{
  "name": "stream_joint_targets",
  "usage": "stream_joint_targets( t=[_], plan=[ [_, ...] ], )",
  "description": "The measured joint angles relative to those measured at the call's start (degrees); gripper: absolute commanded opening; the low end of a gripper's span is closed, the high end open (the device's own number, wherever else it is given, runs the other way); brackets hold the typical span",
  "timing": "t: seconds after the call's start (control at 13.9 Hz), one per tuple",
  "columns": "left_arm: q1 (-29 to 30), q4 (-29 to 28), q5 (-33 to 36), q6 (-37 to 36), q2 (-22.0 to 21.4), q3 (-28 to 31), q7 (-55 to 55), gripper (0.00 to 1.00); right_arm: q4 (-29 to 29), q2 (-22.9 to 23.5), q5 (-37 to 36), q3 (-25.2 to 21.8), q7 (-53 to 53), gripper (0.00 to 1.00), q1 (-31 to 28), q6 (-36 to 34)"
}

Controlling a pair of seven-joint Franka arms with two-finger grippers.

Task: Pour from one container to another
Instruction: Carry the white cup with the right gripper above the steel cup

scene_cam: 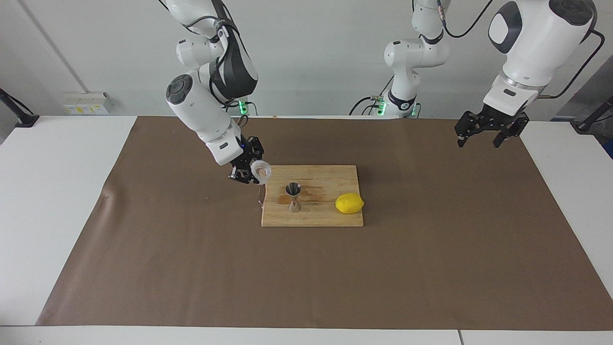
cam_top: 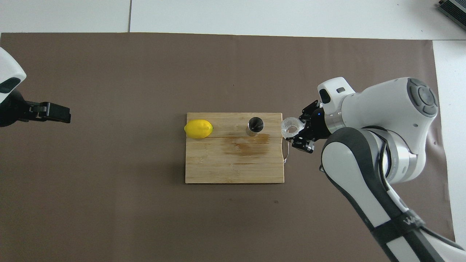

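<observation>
My right gripper (scene_cam: 253, 173) is shut on the small clear textured glass cup (scene_cam: 261, 169). It holds the cup roughly upright in the air, over the cutting board's edge toward the right arm's end of the table. The cup's mouth points mostly upward. The steel hourglass jigger (scene_cam: 293, 197) stands upright on the wooden cutting board (scene_cam: 321, 218). In the overhead view the cup (cam_top: 292, 127) sits beside the jigger (cam_top: 255, 125), with the right gripper (cam_top: 301, 131) around it. My left gripper (scene_cam: 480, 140) is open and empty, waiting high over the left arm's end of the table; it also shows in the overhead view (cam_top: 54, 112).
A yellow lemon (scene_cam: 349, 203) lies on the board beside the jigger, toward the left arm's end. A darker wet-looking stain (cam_top: 247, 145) marks the board. A brown mat (scene_cam: 431, 268) covers the table under the board.
</observation>
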Motion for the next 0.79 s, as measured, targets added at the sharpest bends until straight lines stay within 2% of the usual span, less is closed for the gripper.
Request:
stream_joint_targets(
  t=[0.29,0.79],
  plan=[
    [0.02,-0.01,0.0,-0.06,0.0,0.15,0.0,1.0,3.37,2.18,-5.54,0.01,5.03,0.0,3.21,-0.31],
    [0.07,-0.01,0.0,-0.07,0.0,0.45,0.0,1.0,11.6,8.25,-13.24,0.02,11.39,0.0,6.8,-5.48]
  ],
)
